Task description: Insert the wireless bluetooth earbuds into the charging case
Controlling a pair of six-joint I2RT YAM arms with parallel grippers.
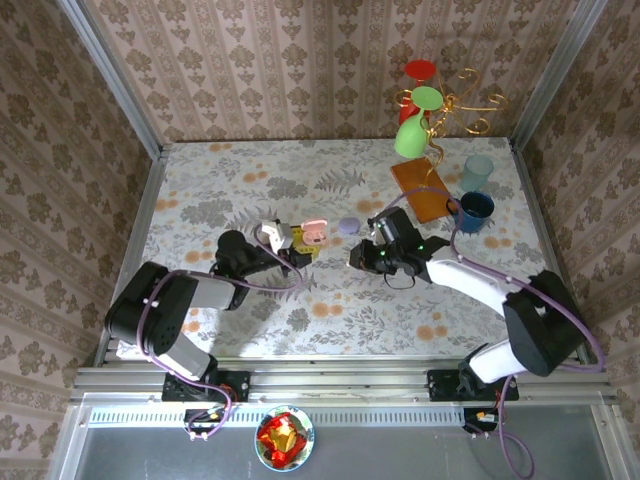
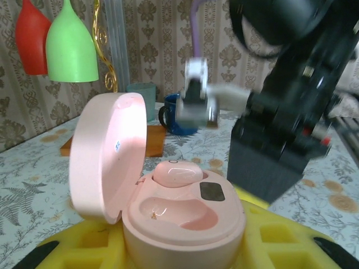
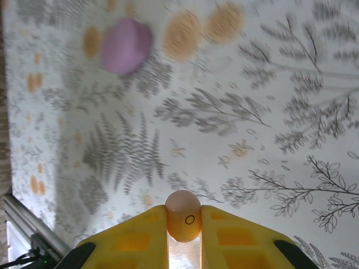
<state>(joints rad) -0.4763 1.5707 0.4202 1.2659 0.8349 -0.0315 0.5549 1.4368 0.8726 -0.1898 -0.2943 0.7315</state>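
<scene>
I've got the held earbud (image 3: 183, 219), a smooth peach-pink egg, pinched in my right pincer (image 3: 183, 212). Its blocky yellow pads are closed on it above the floral worktop (image 3: 269, 112). Left wrist view gives me the charging case (image 2: 185, 218): glossy pink, round, lid up at 9 o'clock, gripped by my left pincer (image 2: 182, 246). A seated earbud (image 2: 176, 172) is in the far socket; the near socket is hollow. From the top, the right pincer sits at 4 o'clock of the case, apart from it. A lilac case (image 1: 348, 226), a domed shape, is at 3 o'clock of it. The blue mug (image 1: 475, 210) and orange board (image 1: 425, 190) are off at 2 o'clock.
</scene>
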